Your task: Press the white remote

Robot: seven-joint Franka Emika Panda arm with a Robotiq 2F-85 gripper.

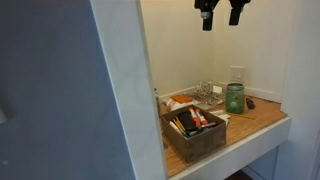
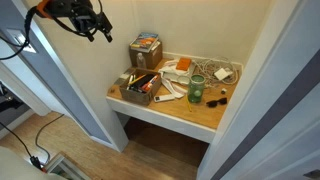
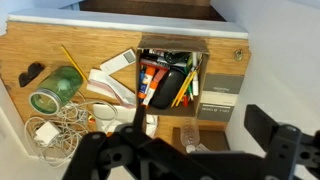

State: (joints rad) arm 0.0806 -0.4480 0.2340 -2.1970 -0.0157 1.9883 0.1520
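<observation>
- In an exterior view the gripper (image 1: 222, 13) hangs high above the box (image 1: 193, 132), with its two dark fingers (image 1: 208, 16) pointing down and set wide apart, nothing between them
- The box sits at the near end of the wooden shelf (image 1: 262, 118), packed with pens and dark oblong items; a green jar (image 1: 234, 97) stands beyond the box, and a coiled white cable (image 1: 207, 95) is just beside the jar
- The remote cannot be made out for certain from here
- In an exterior view the gripper (image 2: 96, 28) is up in the air, well apart from the box (image 2: 140, 88) and off past the shelf's end; from here I cannot tell how far the jaws are spread
- The remote (image 2: 167, 97) lies flat on the shelf just beside the box, between box and jar (image 2: 196, 90), near the front edge
- A second, smaller carton (image 2: 146, 50) sits behind the box against the wall
- In the wrist view the gripper (image 3: 200, 150) fills the lower edge, jaws wide and empty, well apart from everything on the shelf
- The remote (image 3: 118, 62) lies slanted, its end almost touching the box (image 3: 170, 78), with the jar (image 3: 60, 87) on its far side
- A yellow pencil (image 3: 72, 58) lies near the jar, and a coiled white cable (image 3: 55, 130) lies behind the jar, toward the wall
</observation>
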